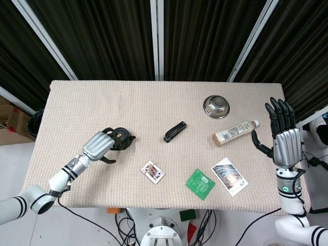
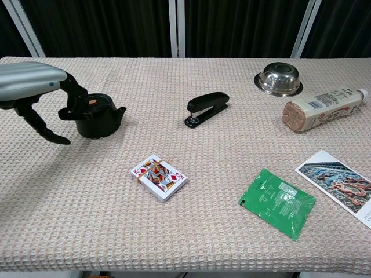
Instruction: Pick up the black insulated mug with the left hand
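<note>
The black insulated mug stands upright on the left part of the woven table cover, well apart from the black stapler and from the playing cards nearer the front edge. The left hand is brought in from the mug's outer side: in the chest view its fingers are seen curled over the rim and lid on the near-left, while the thumb hangs apart below and to the left, not touching the mug wall. No closed grip is shown, so the hand is judged to be apart and holding nothing (contact of the fingertips with the lid cannot be ruled out). In the head view the left hand is seen just beside the mug, overlapping its left edge.

The right hand is held raised at the table's far right, fingers spread, with nothing in it, near the lying bottle.

The main risk is judged to be a shallow grip: if the fingers are closed from this position, the mug may be caught only at the lid edge and tipped or pushed toward the stapler. The small spout or handle nub on the mug's right may also be turned out of reach. A slip on the smooth wall is possible if the thumb is not set opposite the fingers.
</note>
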`<act>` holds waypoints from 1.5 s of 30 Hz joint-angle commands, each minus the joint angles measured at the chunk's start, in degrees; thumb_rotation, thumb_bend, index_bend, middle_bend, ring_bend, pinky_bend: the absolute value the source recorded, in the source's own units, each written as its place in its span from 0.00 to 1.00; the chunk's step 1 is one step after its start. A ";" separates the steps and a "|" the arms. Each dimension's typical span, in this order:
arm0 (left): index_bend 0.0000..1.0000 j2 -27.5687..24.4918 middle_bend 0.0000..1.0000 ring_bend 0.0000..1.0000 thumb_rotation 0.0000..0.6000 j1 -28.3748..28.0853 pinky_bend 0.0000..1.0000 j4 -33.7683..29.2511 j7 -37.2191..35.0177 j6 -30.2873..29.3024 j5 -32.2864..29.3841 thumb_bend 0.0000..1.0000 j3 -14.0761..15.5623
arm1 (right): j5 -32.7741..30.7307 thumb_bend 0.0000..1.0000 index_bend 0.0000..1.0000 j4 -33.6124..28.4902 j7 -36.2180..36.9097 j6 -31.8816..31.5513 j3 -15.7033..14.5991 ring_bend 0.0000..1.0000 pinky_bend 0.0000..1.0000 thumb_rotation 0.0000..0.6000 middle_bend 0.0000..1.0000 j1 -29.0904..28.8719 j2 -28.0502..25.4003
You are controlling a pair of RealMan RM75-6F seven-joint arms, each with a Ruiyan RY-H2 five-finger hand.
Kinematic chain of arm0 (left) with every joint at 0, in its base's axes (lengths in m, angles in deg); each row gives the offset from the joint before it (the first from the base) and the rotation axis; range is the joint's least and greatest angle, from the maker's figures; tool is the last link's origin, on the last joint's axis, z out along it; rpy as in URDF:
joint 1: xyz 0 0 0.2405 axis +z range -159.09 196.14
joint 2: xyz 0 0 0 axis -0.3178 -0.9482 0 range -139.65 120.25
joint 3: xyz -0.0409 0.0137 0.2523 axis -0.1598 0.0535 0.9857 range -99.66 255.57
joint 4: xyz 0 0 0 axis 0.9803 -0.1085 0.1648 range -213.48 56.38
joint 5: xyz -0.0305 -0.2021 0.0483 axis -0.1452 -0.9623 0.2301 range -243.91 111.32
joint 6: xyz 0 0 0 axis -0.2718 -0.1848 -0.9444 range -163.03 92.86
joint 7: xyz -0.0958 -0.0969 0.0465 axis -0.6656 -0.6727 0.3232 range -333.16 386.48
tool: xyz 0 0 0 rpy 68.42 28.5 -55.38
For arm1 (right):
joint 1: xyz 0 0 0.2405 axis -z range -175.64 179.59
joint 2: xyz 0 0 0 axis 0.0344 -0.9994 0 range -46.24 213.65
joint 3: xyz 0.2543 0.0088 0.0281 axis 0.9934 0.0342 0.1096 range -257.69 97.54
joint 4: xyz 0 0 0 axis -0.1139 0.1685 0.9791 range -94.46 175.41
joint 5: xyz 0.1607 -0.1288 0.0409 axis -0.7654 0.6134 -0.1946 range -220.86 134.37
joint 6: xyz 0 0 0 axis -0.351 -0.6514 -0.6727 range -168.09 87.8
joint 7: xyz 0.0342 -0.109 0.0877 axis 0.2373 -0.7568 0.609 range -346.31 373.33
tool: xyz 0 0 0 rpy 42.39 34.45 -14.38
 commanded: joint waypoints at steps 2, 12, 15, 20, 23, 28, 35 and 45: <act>0.51 0.28 0.52 0.46 0.99 -0.42 0.21 0.23 -1.47 0.88 -0.57 0.02 -0.09 | -0.21 0.38 0.00 0.37 0.26 0.05 0.02 0.00 0.00 1.00 0.00 0.04 0.14; 0.52 0.96 0.56 0.52 1.00 -1.35 0.21 0.18 -0.74 2.65 -0.94 0.02 0.20 | -0.90 0.38 0.00 1.36 1.19 0.11 0.18 0.00 0.00 1.00 0.00 0.28 0.09; 0.55 0.79 0.61 0.57 1.00 -1.41 0.21 -0.11 -0.42 2.79 -1.28 0.02 0.10 | -1.07 0.38 0.00 1.73 1.61 0.21 0.18 0.00 0.00 1.00 0.00 0.30 0.14; 0.59 0.56 0.68 0.66 1.00 -1.50 0.21 -0.48 0.16 3.03 -1.59 0.02 0.12 | -1.23 0.38 0.00 2.34 2.09 0.47 0.10 0.00 0.00 1.00 0.00 0.23 0.42; 0.60 0.37 0.73 0.71 1.00 -1.54 0.22 -0.89 0.36 3.51 -2.11 0.03 0.11 | -1.37 0.38 0.00 2.46 2.24 0.55 0.15 0.00 0.00 1.00 0.00 0.20 0.47; 0.64 0.28 0.80 0.79 1.00 -1.55 0.23 -1.16 1.32 3.79 -2.99 0.03 -0.22 | -1.53 0.38 0.00 2.31 2.04 0.35 0.33 0.00 0.00 1.00 0.00 0.29 0.39; 0.72 0.26 0.87 0.85 1.00 -1.44 0.23 -1.43 0.82 2.48 -3.26 0.03 -1.12 | -1.75 0.38 0.00 2.21 2.33 0.23 0.42 0.00 0.00 1.00 0.00 0.43 0.35; 0.84 0.30 0.98 0.92 1.00 -1.47 0.30 -1.87 -2.79 2.30 -5.57 0.02 -3.02 | -2.17 0.25 0.00 3.17 6.21 0.28 0.21 0.00 0.00 1.00 0.00 0.71 0.70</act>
